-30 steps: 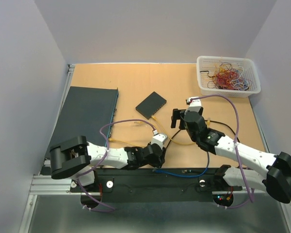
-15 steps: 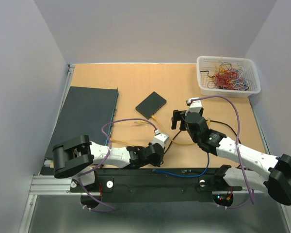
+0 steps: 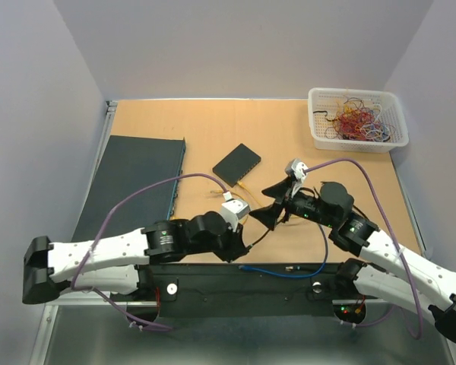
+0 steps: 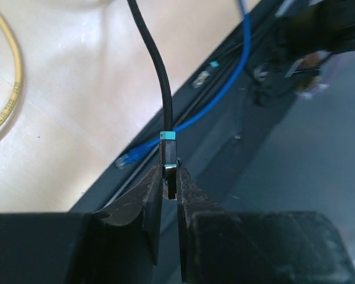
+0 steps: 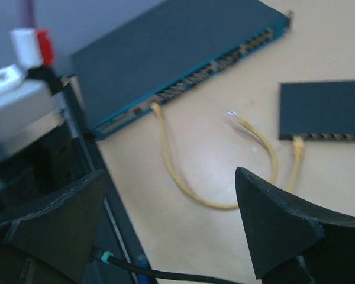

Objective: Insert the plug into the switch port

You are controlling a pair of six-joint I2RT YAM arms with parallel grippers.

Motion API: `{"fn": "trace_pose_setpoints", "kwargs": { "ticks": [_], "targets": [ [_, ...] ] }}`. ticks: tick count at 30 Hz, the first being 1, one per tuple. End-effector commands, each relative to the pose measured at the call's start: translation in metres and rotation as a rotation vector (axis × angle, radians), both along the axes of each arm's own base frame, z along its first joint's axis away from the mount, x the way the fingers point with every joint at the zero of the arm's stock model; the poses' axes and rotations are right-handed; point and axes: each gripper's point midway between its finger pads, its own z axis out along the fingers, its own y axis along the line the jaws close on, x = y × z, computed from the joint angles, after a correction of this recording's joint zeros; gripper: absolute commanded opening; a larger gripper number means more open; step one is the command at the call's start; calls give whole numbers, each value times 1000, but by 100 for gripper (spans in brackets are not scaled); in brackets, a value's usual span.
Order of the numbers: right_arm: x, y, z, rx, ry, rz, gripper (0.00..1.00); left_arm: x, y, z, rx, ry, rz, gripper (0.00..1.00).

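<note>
The plug [image 4: 170, 168], on a black cable banded teal, is clamped in the left pincer [image 4: 169, 188], just right of the large switch's [image 3: 137, 179] near end. Right pincer [image 5: 170, 177]: wide, holding nothing. Tan worktop [image 3: 213, 125], pale walls. Right of the large switch: small switch [image 3: 237, 163], yellow cable [image 5: 171, 171]; farther right, wire basket [image 3: 313, 114].

from overhead i see my left gripper [image 3: 239, 242] low by the near rail [image 3: 213, 280], at the end of a thin black cable [image 3: 260, 234]. my right gripper [image 3: 273, 204] hovers just beside it, fingers spread. the large switch [image 3: 133, 190] lies far left, a wire basket [image 3: 349, 144] far right.
</note>
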Motion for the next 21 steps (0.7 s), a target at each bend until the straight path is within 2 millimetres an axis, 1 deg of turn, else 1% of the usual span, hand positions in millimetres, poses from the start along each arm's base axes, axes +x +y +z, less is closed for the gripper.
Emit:
{"fn": "trace_pose_setpoints", "kwargs": {
  "ticks": [1, 2, 4, 5, 6, 7, 8, 10, 11, 12, 13, 14, 15, 17, 19, 21],
  "targets": [
    [-57, 21, 53, 128, -138, 357, 92, -21, 17, 46, -63, 45, -60, 0],
    [-68, 24, 55, 133, -136, 426, 89, -23, 19, 55, -71, 49, -62, 0],
    [-76, 28, 59, 135, -130, 488, 85, -24, 23, 67, -84, 44, -66, 0],
    [-79, 32, 61, 135, -124, 515, 83, -23, 24, 80, -104, 31, -62, 0],
    [-86, 34, 62, 133, -122, 555, 76, -23, 28, 82, -93, 32, -56, 0],
    [-90, 36, 62, 131, -120, 571, 75, -22, 29, 89, -104, 26, -52, 0],
    [-93, 37, 62, 126, -127, 583, 75, -21, 31, 98, -114, 20, -44, 0],
    [-101, 41, 62, 123, -134, 601, 74, -19, 32, 110, -136, 18, -25, 0],
    [-103, 41, 62, 117, -138, 604, 73, -16, 34, 120, -159, 5, -8, 0],
    [-109, 44, 64, 116, -143, 615, 73, -15, 36, 123, -163, 7, -1, 0],
    [-112, 45, 61, 103, -135, 619, 73, -8, 39, 127, -167, -11, 38, 0],
    [-114, 46, 61, 94, -149, 619, 73, -6, 40, 132, -176, -19, 49, 0],
    [-118, 50, 63, 88, -160, 609, 73, -2, 43, 133, -172, -20, 66, 0],
    [-123, 55, 57, 49, -170, 587, 73, 4, 47, 139, -177, -36, 97, 0],
    [-122, 61, 54, 20, -176, 566, 74, 10, 49, 144, -189, -45, 122, 0],
    [-116, 66, 47, -21, -184, 501, 75, 13, 48, 149, -211, -45, 125, 0]
  ]
}}
